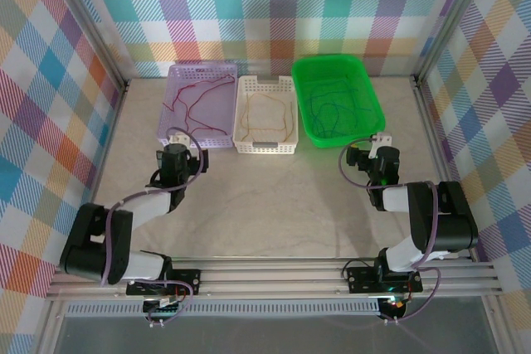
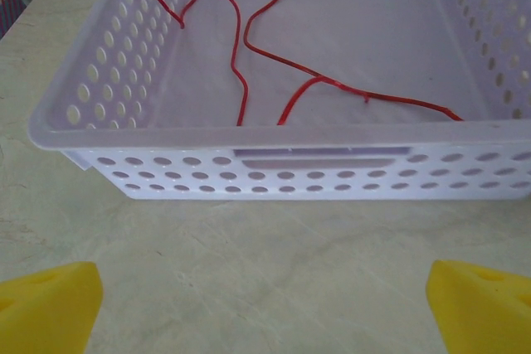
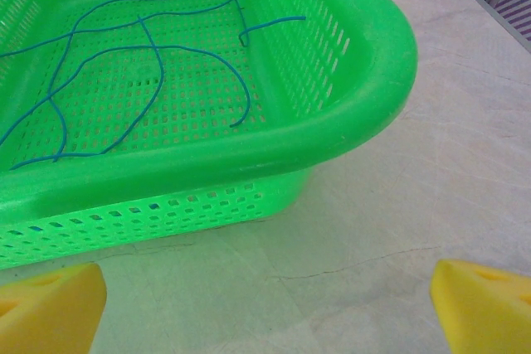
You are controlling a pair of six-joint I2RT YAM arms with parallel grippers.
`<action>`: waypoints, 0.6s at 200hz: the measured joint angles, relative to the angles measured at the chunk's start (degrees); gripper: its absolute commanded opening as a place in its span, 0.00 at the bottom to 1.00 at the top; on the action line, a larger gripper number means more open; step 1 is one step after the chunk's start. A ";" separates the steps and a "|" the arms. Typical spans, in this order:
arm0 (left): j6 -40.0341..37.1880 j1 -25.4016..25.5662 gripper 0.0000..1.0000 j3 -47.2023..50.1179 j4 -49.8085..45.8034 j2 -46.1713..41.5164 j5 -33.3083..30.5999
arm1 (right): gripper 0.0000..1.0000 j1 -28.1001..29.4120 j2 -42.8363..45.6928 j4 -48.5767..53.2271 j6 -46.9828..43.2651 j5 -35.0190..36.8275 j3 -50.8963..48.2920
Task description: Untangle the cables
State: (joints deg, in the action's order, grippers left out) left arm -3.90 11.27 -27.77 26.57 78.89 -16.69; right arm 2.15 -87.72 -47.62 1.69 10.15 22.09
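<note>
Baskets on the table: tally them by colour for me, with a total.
Purple basket: 1
White basket: 1
Green basket: 1
Total: 3 baskets

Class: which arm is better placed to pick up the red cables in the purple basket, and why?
Left. The left gripper, open, faces the purple basket holding the red cables; the right gripper sits at the green basket, farther away.
</note>
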 measured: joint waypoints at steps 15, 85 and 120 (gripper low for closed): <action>0.02 -0.72 1.00 0.66 3.34 2.45 0.20 | 1.00 0.00 0.00 0.00 0.00 0.02 0.00; 2.49 -3.26 1.00 5.14 17.38 10.99 -1.33 | 1.00 0.00 0.00 0.00 0.00 0.00 0.00; 3.04 -4.09 1.00 5.14 19.28 10.99 -0.92 | 1.00 0.00 0.00 -0.02 0.00 0.00 0.00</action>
State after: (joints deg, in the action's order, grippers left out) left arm -0.86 7.18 -22.63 45.84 89.89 -17.61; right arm 2.15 -87.72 -47.64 1.69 10.15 22.09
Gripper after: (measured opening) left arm 0.999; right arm 0.996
